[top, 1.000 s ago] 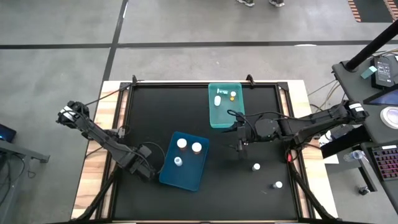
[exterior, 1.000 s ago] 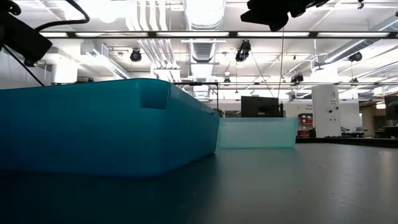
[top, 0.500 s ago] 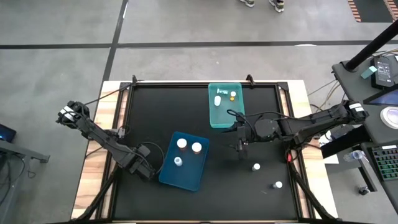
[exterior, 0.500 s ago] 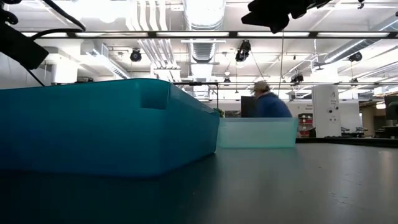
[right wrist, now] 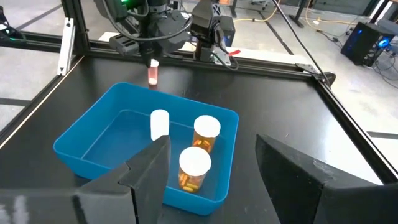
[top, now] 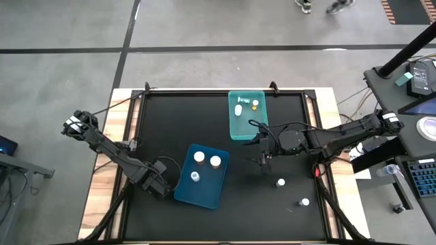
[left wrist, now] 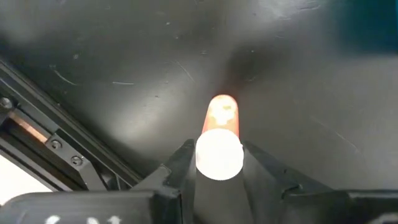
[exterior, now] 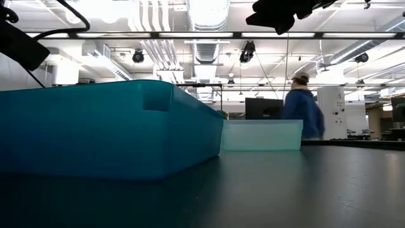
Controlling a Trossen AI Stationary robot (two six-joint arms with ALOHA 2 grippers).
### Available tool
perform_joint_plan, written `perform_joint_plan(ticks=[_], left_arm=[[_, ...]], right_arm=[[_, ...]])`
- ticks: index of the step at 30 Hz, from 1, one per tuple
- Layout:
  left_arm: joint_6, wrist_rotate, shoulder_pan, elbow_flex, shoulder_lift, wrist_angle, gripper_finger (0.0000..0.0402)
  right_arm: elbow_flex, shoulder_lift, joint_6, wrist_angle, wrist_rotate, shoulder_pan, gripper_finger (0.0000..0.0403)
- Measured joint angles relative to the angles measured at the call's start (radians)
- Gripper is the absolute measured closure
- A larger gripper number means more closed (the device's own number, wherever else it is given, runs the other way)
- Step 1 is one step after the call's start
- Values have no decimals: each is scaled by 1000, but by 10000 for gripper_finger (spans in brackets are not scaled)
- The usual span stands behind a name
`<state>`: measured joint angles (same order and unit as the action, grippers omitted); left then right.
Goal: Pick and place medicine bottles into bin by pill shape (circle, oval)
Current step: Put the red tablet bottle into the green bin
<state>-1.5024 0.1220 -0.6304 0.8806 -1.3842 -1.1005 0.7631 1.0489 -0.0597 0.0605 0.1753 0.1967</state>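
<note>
An amber medicine bottle (left wrist: 222,116) with a white cap sits between the fingers of my left gripper (left wrist: 219,163), left of the blue bin (top: 204,190). The right wrist view shows this bottle (right wrist: 152,74) upright under the left gripper (right wrist: 151,57). The blue bin (right wrist: 81,140) holds three bottles: one white (right wrist: 160,123), two amber (right wrist: 206,132). Other bottles lie in the pale green bin (top: 246,126). Two loose bottles (top: 280,182) (top: 304,202) stand on the mat. My right gripper (top: 263,160) hangs open between the bins. My left gripper pinches the amber bottle by its white cap (left wrist: 219,155), one finger (left wrist: 185,163) on each side. The fingers come from above, pointing down. The bottle stands upright below them, cap up. Whether its bottom rests on the mat I cannot tell.
The black mat (top: 170,122) has bare room at its far left and near middle. A metal frame rail (left wrist: 37,134) runs close by my left gripper. In the low view the blue bin (exterior: 107,126) fills the left side. A person (exterior: 302,111) walks in the room behind.
My left arm has moved down slightly; my right arm has not visibly moved. A person in the room behind the table has walked toward the right.
</note>
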Motion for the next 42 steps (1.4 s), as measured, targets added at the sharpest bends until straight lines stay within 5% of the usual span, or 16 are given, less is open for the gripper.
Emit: perform_joint_plan(ticks=[13, 19, 25, 28, 34, 42], left_arm=[[31, -12, 9, 218, 4, -172, 304], [161, -224, 36, 414, 5, -223, 303], [390, -581, 79, 558, 5, -179, 302], [551, -677, 122, 584, 5, -74, 302], [913, -697, 255, 586, -14, 218, 302], [1257, -637, 437, 625, -118, 395, 302]], right_arm=[[0, 0, -1, -4, 0, 0, 177], [0, 0, -3, -11, 0, 0, 177], [0, -2, -1, -76, 1, 0, 177], [0, -17, -1, -99, 0, 0, 177], [0, -87, 10, -168, 1, 0, 177], [-69, -216, 14, -172, 1, 8, 177]])
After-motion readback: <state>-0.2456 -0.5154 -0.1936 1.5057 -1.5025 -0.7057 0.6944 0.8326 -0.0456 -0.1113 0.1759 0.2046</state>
